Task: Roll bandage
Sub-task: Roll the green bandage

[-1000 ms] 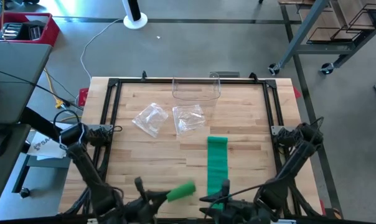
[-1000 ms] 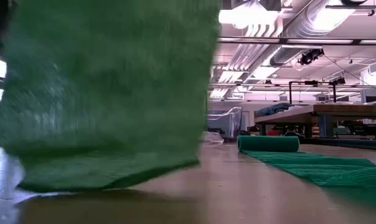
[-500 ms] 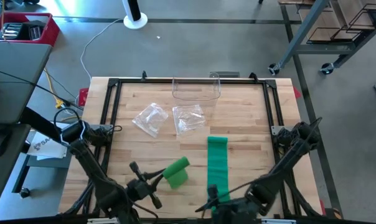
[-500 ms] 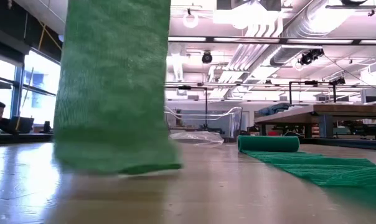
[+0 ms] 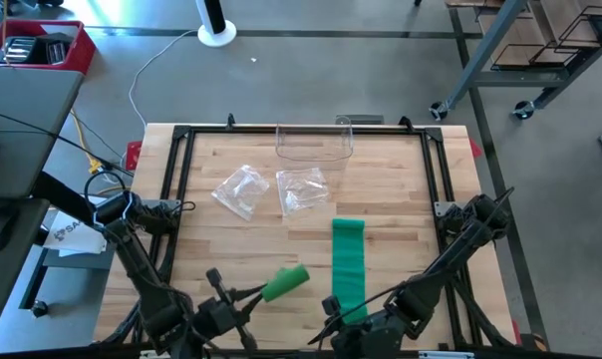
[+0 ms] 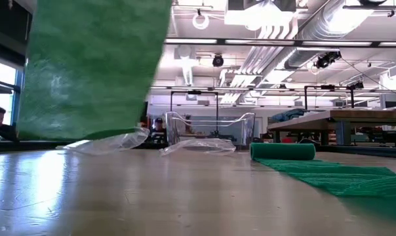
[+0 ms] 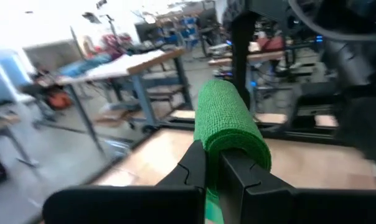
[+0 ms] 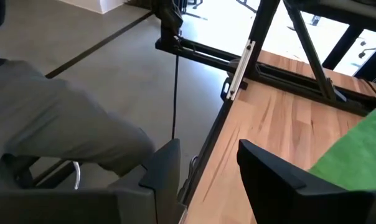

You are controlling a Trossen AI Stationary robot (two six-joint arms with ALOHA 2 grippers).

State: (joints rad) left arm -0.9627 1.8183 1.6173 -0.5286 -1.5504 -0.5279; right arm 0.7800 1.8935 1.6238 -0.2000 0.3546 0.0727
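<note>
The left claw [image 5: 249, 295] is pinched tight on a green bandage roll [image 5: 286, 282]. It holds the roll up in the air, above the near left part of the bench [image 5: 231, 249]. In the low view the roll [image 6: 93, 65] hangs clear of the wood. In the left wrist view the roll [image 7: 228, 121] sticks out past the two dark fingers [image 7: 194, 168], which squeeze its near end. Its long side points away from the claw, toward the right and a little toward the far edge of the bench.

A second bandage, the flat green strip [image 5: 348, 261], lies on the bench just to the right of the held roll. It is stretched out long, running from near to far. At its far end there is a small rolled-up part [image 6: 282, 151], lying crosswise to the strip.

The right claw [image 5: 333, 319] is at the near end of that strip. Its two fingers [image 8: 263, 168] stand apart, and nothing is between them. The green strip [image 8: 350, 155] is just beside them.

The right arm is the nearer one to the flat strip. The left arm is busy with its roll. I think the next job is to unroll the held roll between the two claws.

Two crinkly clear bags [image 5: 241, 189] and a clear tub [image 5: 314, 146] sit farther back, well apart from both claws.
</note>
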